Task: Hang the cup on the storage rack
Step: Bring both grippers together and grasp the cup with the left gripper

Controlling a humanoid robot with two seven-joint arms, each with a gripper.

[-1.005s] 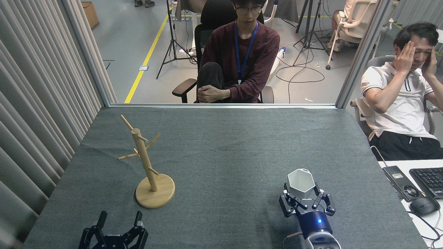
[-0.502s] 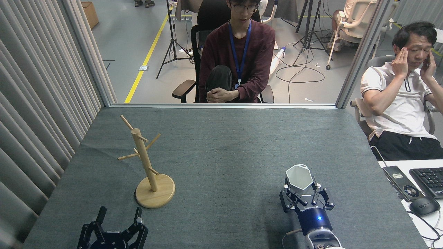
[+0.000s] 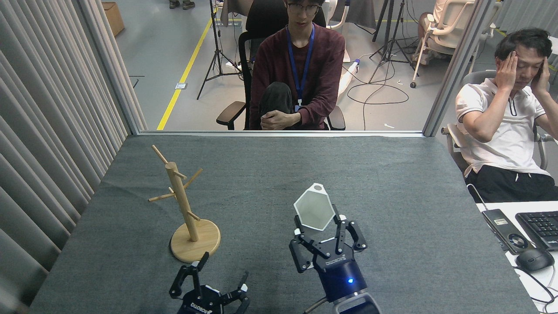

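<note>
Where the right gripper (image 3: 320,237) rises from the bottom edge, its fingers are clamped around the white cup (image 3: 314,211), held up off the grey table (image 3: 392,183) with the mouth facing us and the holed tab topmost; the cup's body is hidden behind its rim. The left gripper (image 3: 221,272), cut off at the frame's bottom, stands spread wide and empty, just in front of the storage rack (image 3: 183,205), which stands upright at the table's left, well apart from the cup.

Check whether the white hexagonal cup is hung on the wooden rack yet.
Not hung. The white hexagonal cup sits in the right claw, apart from the light wooden peg rack.
</note>
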